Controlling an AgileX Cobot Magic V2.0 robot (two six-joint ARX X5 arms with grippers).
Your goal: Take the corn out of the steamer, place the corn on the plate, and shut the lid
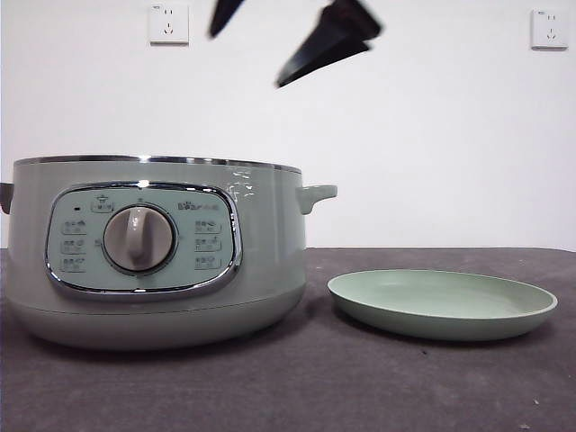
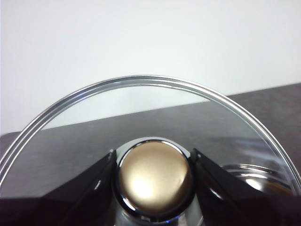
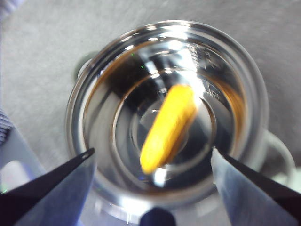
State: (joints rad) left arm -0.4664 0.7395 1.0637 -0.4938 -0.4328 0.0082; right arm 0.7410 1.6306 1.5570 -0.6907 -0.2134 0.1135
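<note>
The right pincer (image 3: 150, 160) hung wide open above the sage-green round steamer (image 3: 164, 117), the stubby yellow corn (image 3: 168, 127) lying below between its jaws; the left pincer (image 2: 153, 176) clamped the glass lid's (image 2: 94, 122) knob (image 2: 154, 178); the shallow pale green plate (image 1: 441, 304) sat beside the steamer.

Both end effectors (image 1: 270, 40) have black, tapered, seemingly smooth jaws.

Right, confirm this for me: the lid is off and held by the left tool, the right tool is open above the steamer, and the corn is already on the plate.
Not quite. The corn lies inside the steamer, as the right wrist view shows; the plate is bare in the front view. The rest holds: the left tool grips the lid by its knob, and the right tool is open above the steamer.
</note>
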